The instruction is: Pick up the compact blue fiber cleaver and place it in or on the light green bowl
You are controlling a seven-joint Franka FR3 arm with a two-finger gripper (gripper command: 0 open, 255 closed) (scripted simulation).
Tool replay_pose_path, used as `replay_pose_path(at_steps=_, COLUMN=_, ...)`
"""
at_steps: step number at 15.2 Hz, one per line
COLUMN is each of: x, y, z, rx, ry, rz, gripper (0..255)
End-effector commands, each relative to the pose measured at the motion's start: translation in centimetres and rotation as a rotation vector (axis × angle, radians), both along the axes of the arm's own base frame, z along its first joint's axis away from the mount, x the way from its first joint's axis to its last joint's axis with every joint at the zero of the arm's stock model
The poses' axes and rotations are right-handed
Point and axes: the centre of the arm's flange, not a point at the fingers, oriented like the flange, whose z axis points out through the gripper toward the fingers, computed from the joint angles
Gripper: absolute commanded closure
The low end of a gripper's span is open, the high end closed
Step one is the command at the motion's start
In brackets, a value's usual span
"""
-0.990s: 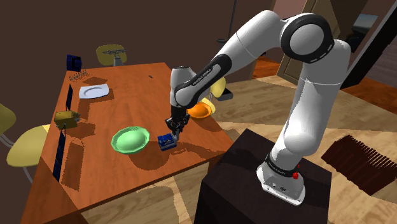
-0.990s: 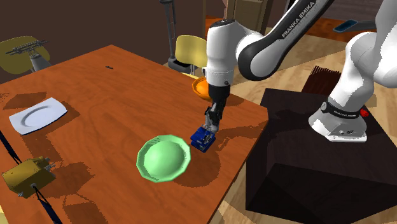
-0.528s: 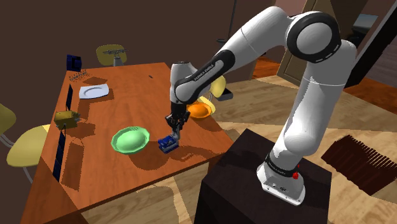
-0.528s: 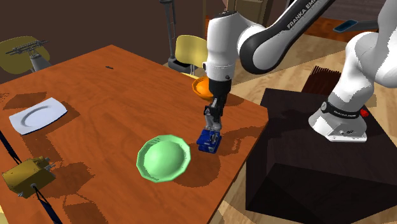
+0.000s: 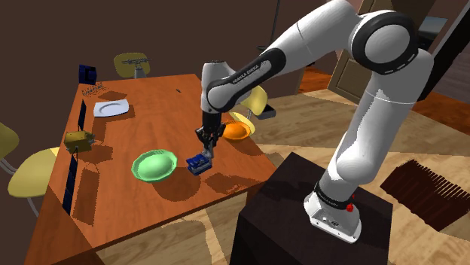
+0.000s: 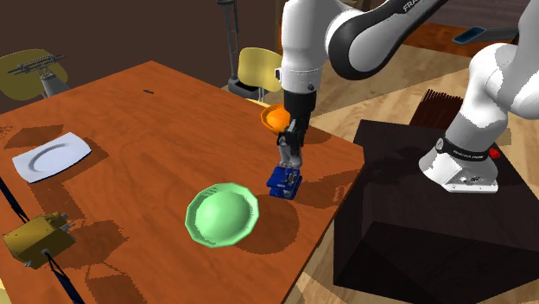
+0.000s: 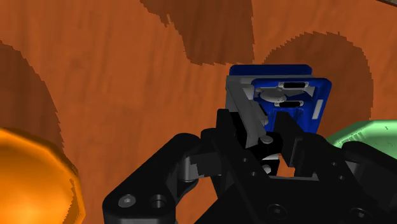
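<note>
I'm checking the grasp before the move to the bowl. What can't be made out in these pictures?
Wrist view: the near end of the blue cleaver is covered by the gripper.
Wrist view: the green bowl is cut off by the picture's edge and the gripper.
Shoulder view: the orange bowl is partly behind the arm.
Both exterior views: too small to tell whether the cleaver clears the table.

Wooden table (image 5: pixel 162 98), white plate (image 5: pixel 111 108) (near a corner), orange bowl (image 5: pixel 236 131), yellow chair (image 6: pixel 256 67)
</note>
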Motion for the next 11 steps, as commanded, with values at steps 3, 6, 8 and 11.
replay_pose_path(at_steps=3, x=0.0, y=0.1, z=2.2, rx=0.0, ry=0.0, rz=0.0, gripper=255)
replay_pose_path(at_steps=6, x=0.0, y=0.1, z=3.8, rx=0.0, ry=0.0, rz=0.0, gripper=255)
replay_pose_path(at_steps=8, x=0.0, y=0.1, z=4.9, rx=0.0, ry=0.0, rz=0.0, gripper=255)
replay_pose_path(at_steps=11, x=0.0, y=0.1, z=6.4, rx=0.0, ry=0.0, rz=0.0, gripper=255)
